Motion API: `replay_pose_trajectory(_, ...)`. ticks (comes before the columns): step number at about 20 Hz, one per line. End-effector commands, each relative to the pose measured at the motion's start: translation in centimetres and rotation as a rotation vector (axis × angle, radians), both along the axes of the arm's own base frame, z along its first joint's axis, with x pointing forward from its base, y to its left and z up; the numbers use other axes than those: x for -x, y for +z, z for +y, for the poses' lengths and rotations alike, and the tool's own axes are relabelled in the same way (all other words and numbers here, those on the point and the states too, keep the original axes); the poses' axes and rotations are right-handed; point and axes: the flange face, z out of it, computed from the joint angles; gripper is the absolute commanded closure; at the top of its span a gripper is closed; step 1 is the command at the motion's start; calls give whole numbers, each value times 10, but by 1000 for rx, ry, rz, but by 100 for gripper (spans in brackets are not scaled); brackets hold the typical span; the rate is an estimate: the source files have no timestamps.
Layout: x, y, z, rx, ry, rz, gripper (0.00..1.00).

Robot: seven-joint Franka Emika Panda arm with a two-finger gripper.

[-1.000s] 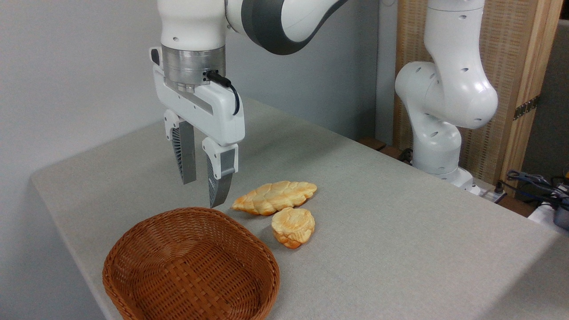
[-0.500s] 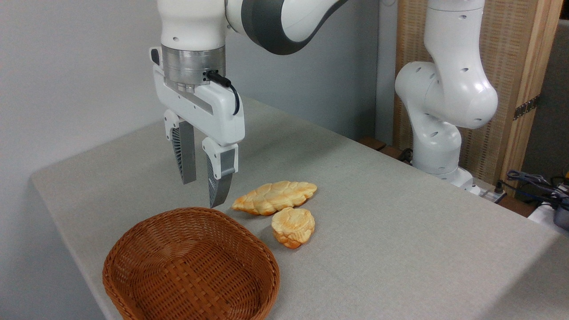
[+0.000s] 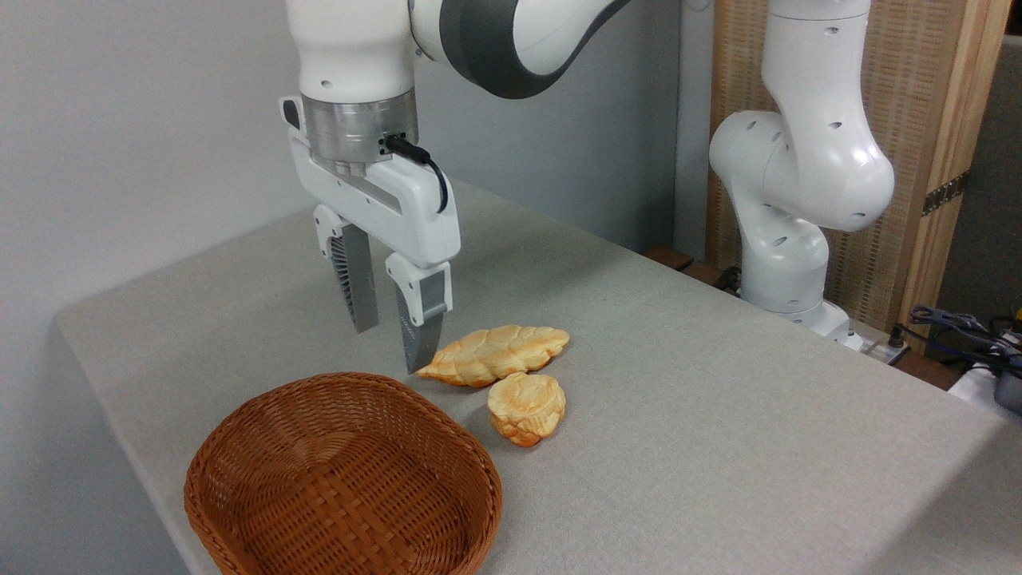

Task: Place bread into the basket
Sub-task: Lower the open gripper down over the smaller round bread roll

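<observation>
1. Two pieces of bread lie on the grey table point(image 3: 718, 415): one small roundish bun, the bread point(image 3: 527, 408) of the task, and one longer braided loaf point(image 3: 499, 353) just behind it. The two are touching or nearly so where the bun's top edge meets the loaf's lower side; the seam is too fine to tell which.
2. One basket point(image 3: 343, 479) sits at the near left of the table, oval, shallow, reddish-brown wicker. Nothing lies inside it. The bun rests on the cloth just to the right of the basket's far right rim, apart from it.
3. One gripper point(image 3: 393, 350) hangs from the white arm, pointing down, above the table behind the basket's far rim and just left of the braided loaf's left tip. Its two fingers point(image 3: 357, 283) stand wide apart with nothing between them. The nearer fingertip appears just beside the loaf's left end; whether it touches cannot be told from this one view.
4. One black cable point(image 3: 423, 164) loops from the metal wrist ring down the side of the gripper body.
5. One robot base point(image 3: 798, 200), white with jointed segments, stands at the far right edge of the table, before a pale wooden panel point(image 3: 902, 104).
6. Several cables point(image 3: 958, 327) lie bundled at the far right edge of the view, off the table.
</observation>
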Motion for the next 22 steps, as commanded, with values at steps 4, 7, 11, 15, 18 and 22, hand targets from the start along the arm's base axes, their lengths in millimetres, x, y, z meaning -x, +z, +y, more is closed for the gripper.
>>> replay_pose_trajectory(4, 22, -47, 4, -16, 1, 121, 0)
replay_pose_trajectory(7, 33, -58, 23, -13, -36, 146, 0)
replay_pose_trajectory(11, 39, -68, 50, -6, -112, 174, 0)
replay_pose_trajectory(15, 50, -93, 57, -55, -192, 227, 0)
replay_pose_trajectory(18, 52, -105, 53, -56, -199, 252, 0)
replay_pose_trajectory(22, 50, -116, 46, -59, -213, 273, 0)
